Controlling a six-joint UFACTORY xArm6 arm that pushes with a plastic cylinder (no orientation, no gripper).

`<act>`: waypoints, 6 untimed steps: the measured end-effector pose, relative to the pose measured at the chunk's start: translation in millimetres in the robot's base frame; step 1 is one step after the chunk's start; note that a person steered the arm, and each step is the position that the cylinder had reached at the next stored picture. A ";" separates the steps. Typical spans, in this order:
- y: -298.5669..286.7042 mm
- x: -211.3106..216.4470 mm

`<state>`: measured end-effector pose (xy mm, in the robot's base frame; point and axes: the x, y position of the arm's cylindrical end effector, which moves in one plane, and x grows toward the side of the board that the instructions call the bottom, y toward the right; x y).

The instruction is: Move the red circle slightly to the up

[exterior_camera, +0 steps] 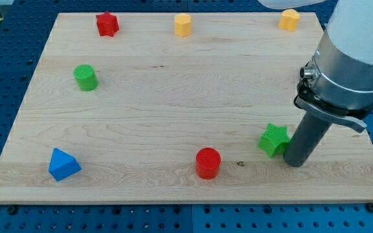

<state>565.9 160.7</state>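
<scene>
The red circle [208,162] stands near the bottom edge of the wooden board [173,97], a little right of the middle. My tip [294,162] rests on the board at the view's right, well to the right of the red circle. The green star [274,140] sits between them, touching or almost touching the rod's left side.
A blue triangle [63,164] lies at the bottom left. A green cylinder [85,77] stands at the left. Along the top edge are a red star [107,24], a yellow block [183,25] and an orange-yellow block [289,20]. The arm's grey body [348,65] overhangs the right side.
</scene>
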 end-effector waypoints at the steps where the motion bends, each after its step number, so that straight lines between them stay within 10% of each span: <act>1: -0.1 0.6; 6: -130.0 33.5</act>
